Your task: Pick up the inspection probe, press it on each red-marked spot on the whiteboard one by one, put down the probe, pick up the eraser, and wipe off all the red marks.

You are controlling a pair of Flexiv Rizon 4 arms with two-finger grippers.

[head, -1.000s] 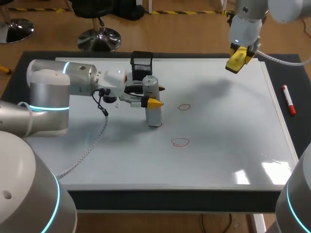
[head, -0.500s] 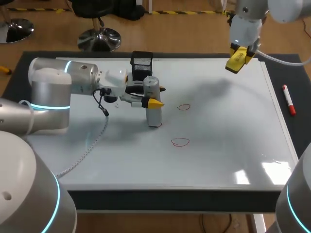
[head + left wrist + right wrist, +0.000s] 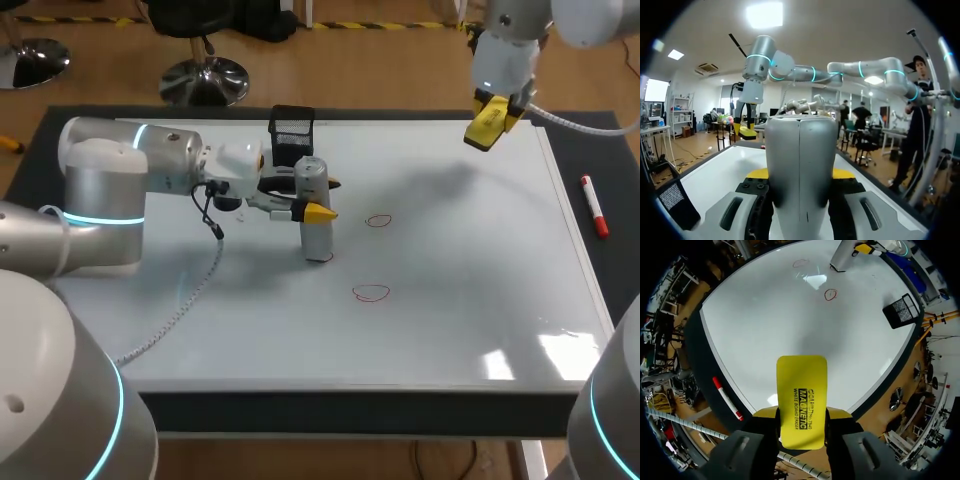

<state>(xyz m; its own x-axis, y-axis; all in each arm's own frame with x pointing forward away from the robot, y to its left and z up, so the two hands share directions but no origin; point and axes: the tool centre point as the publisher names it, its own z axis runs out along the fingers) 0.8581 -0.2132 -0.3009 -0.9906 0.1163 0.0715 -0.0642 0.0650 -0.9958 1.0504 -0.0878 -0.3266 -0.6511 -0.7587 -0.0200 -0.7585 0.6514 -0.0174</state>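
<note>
Left hand (image 3: 318, 198) clamped on probe (image 3: 316, 236), upright on whiteboard (image 3: 450, 300), centre-left of frame; two red marks (image 3: 378, 221) just right of it. Right hand (image 3: 490, 118) grips eraser (image 3: 484, 128) upper right, above board.

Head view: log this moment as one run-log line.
left gripper: shut on probe, upright on whiteboard | right gripper: shut on eraser, raised | far red mark, near red mark: unwiped

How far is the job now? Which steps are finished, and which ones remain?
Done: the left gripper is shut on the probe, and the right gripper already holds the eraser above the whiteboard's far corner. In hand: the probe stands upright on a third red mark, beside the two others. Left: putting the probe down and wiping; all three marks are unwiped.
</note>
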